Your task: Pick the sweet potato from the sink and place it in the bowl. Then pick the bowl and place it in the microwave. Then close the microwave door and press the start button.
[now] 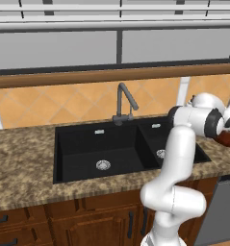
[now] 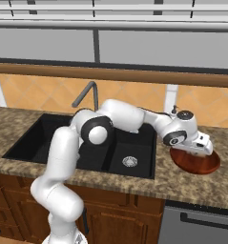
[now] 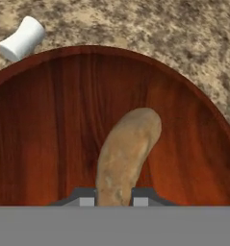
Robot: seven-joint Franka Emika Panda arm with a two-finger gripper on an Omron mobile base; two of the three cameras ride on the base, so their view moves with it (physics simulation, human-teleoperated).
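Hovering sweet potato (image 3: 126, 153) within bowl (image 3: 49, 134) rim

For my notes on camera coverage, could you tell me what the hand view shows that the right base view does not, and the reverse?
Hand view alone: the sweet potato clamped between the fingers over the bowl's inside, plus a small white cylinder lying on the counter beyond the rim.

Right base view alone: the black sink with its grey faucet, the white arm reaching across it, and the wooden cabinets below.

Shared: the reddish-brown bowl and the speckled counter it sits on.
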